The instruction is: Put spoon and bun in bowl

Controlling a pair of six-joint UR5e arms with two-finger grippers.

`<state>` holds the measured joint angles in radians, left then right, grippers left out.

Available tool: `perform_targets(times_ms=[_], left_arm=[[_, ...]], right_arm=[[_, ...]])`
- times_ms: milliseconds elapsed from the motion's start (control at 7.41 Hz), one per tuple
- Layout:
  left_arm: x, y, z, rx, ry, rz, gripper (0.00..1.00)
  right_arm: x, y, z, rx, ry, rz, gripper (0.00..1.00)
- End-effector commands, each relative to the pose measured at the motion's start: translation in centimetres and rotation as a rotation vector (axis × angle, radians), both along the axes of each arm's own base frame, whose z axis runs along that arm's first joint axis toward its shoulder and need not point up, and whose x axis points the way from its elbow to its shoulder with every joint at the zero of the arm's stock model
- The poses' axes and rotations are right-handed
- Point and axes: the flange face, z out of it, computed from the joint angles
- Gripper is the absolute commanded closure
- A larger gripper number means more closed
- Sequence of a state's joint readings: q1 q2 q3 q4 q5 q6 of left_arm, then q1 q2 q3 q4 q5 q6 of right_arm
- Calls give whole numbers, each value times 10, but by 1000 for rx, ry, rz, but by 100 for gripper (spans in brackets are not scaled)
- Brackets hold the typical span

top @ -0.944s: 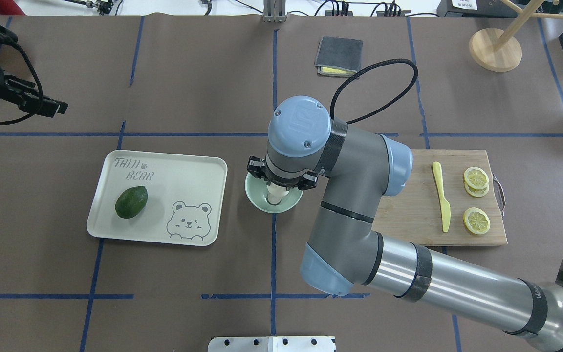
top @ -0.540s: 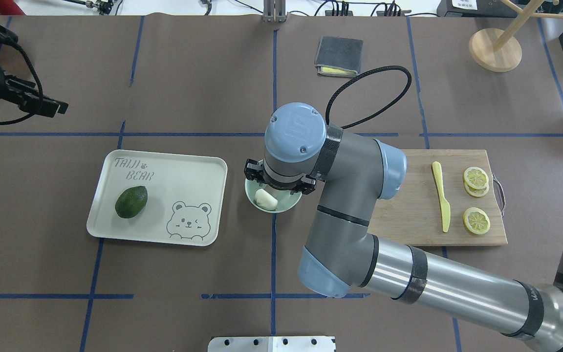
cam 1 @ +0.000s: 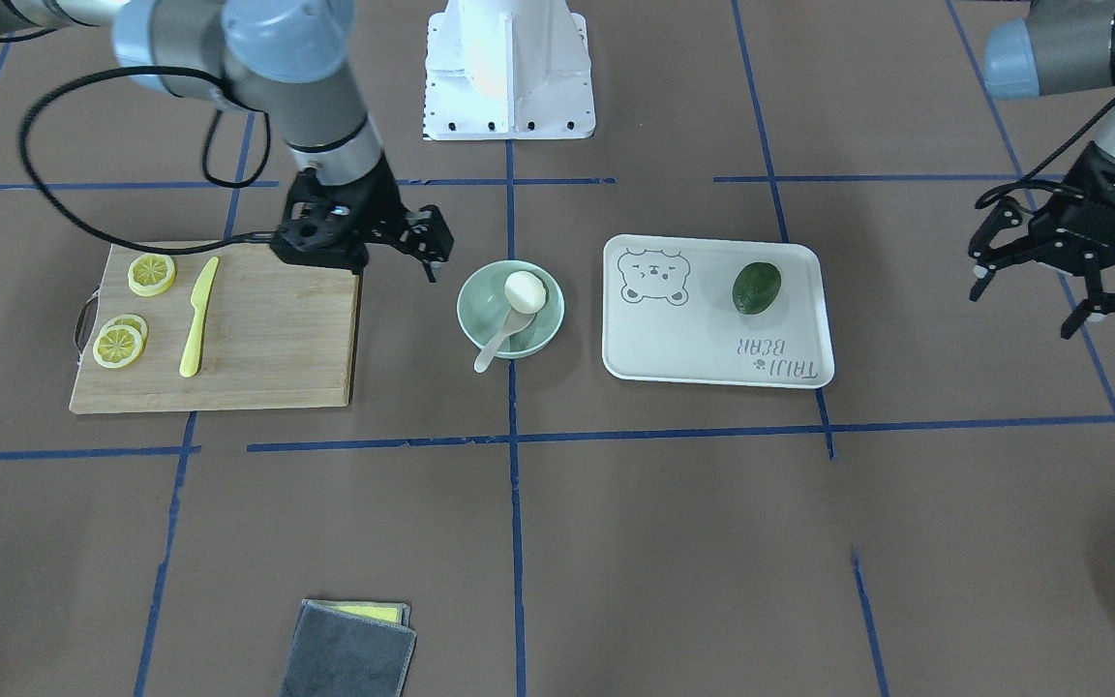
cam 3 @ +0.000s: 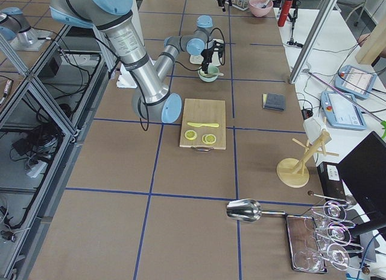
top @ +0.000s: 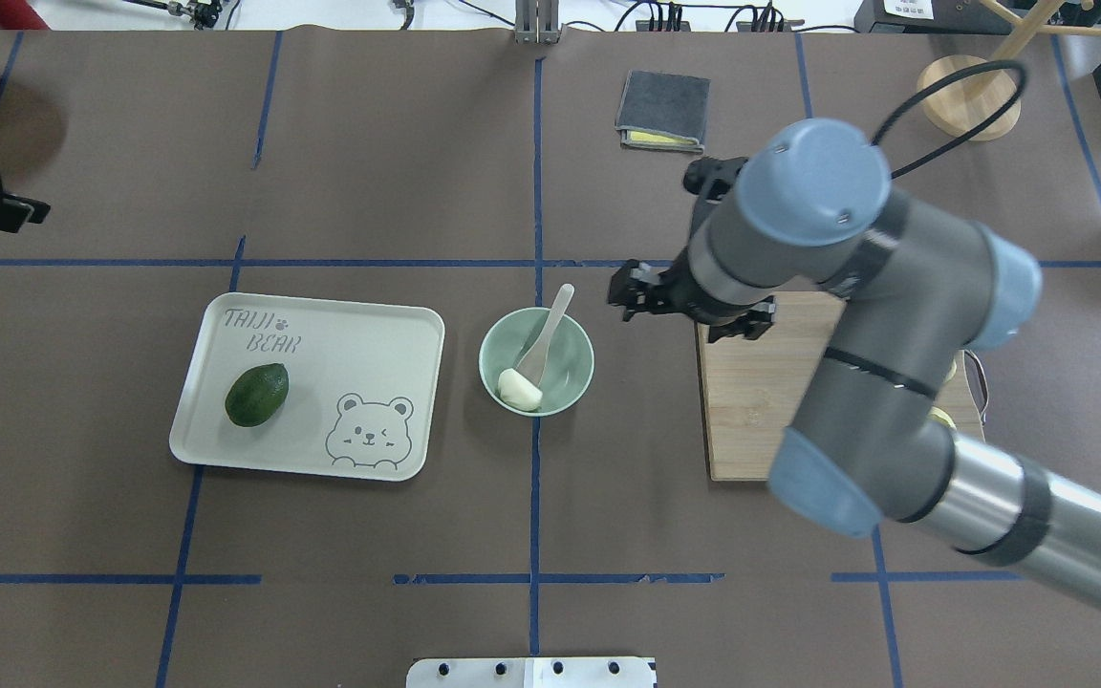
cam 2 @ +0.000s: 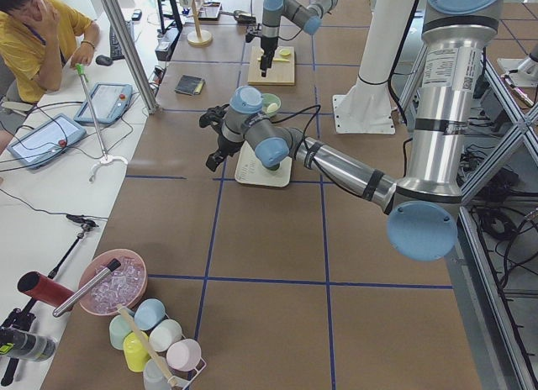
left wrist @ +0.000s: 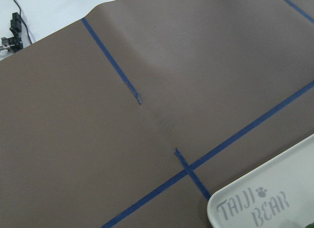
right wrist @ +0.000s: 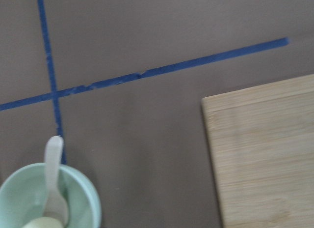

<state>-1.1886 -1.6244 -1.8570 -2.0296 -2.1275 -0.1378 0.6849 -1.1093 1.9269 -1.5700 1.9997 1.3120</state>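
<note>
The pale mint-green bowl (top: 574, 368) stands at the table's middle. The white bun (top: 520, 387) lies inside it at its near rim. The beige spoon (top: 550, 330) rests in the bowl with its handle sticking out over the far rim. All three also show in the front view: bowl (cam 1: 543, 324), bun (cam 1: 525, 290), spoon (cam 1: 495, 348). The right wrist view shows the bowl (right wrist: 93, 203) and the spoon (right wrist: 54, 179) at its lower left. My right gripper (cam 1: 354, 257) is open and empty, beside the bowl, over the board's edge. My left gripper (cam 1: 1051, 290) is open and empty, far off at the table's left.
A cream bear tray (top: 321, 382) with a dark green avocado (top: 256, 394) lies left of the bowl. A wooden cutting board (cam 1: 267, 329) carries a yellow knife (cam 1: 197, 315) and lemon slices (cam 1: 119, 341). A grey cloth (top: 663, 108) and a wooden stand (top: 968, 96) lie at the far side.
My right gripper let the bun go into the bowl, then rose and moved right to the board's edge. The spoon now shows in the bowl. My left arm drew back to the left.
</note>
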Motion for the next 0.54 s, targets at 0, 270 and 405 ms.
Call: perform_targets(times_ms=[0, 270, 405], left_arm=[[-119, -7, 90, -77, -30, 1, 6], [-210, 26, 134, -262, 28, -35, 0], [-225, 38, 146, -292, 30, -61, 0]], right_arm=[[160, -11, 96, 77, 47, -86, 0], [282, -15, 178, 152, 62, -173, 0], [328, -13, 217, 166, 74, -186, 0]])
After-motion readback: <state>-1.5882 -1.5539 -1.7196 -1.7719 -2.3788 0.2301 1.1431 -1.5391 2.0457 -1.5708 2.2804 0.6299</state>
